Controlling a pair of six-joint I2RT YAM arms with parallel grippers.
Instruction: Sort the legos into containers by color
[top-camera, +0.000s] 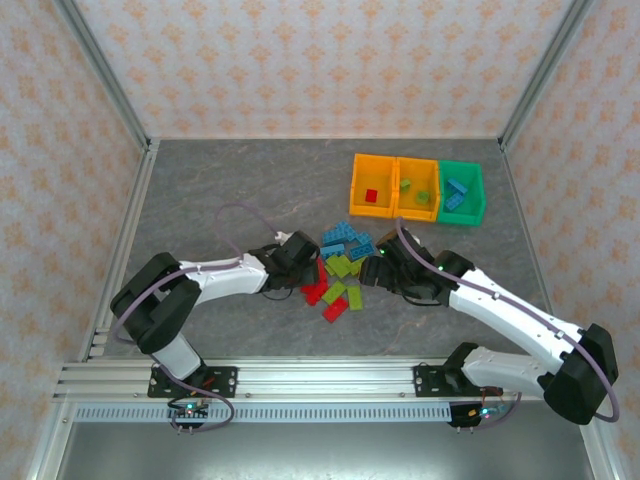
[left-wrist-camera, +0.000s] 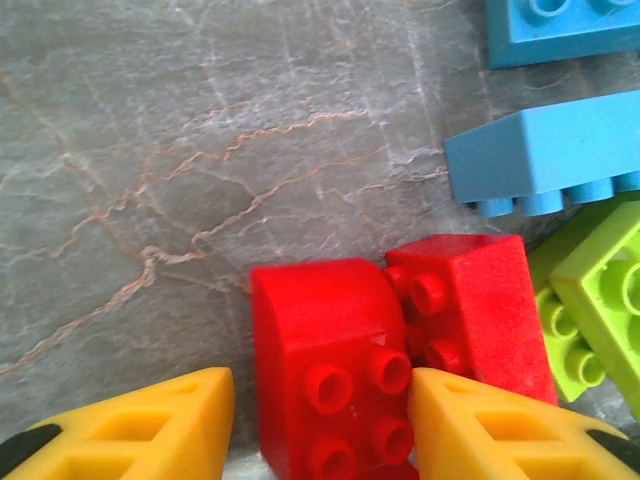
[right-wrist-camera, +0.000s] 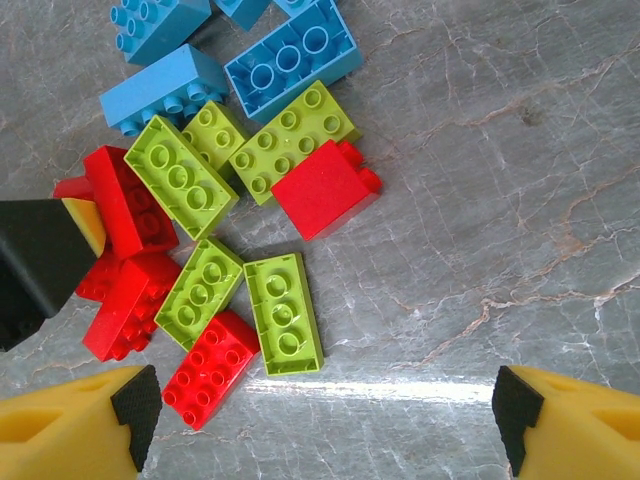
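The legos (top-camera: 340, 265) lie in a loose pile of red, light blue and lime green bricks at mid-table. My left gripper (left-wrist-camera: 320, 385) is open low over the pile's left side, straddling a rounded red brick (left-wrist-camera: 320, 310); its right finger (left-wrist-camera: 470, 420) touches the brick's studded side and a gap remains at the left finger. My right gripper (right-wrist-camera: 325, 400) is wide open above bare table, just right of a lime green brick (right-wrist-camera: 283, 312) and a red brick (right-wrist-camera: 208, 368). The containers (top-camera: 356, 180) stand at the back right.
The left orange bin holds a red brick (top-camera: 371, 195), the middle orange bin (top-camera: 418, 214) lime pieces, the green bin (top-camera: 478, 190) blue ones. The left arm's black and yellow finger (right-wrist-camera: 40, 250) reaches in among the red bricks. Walls enclose the table.
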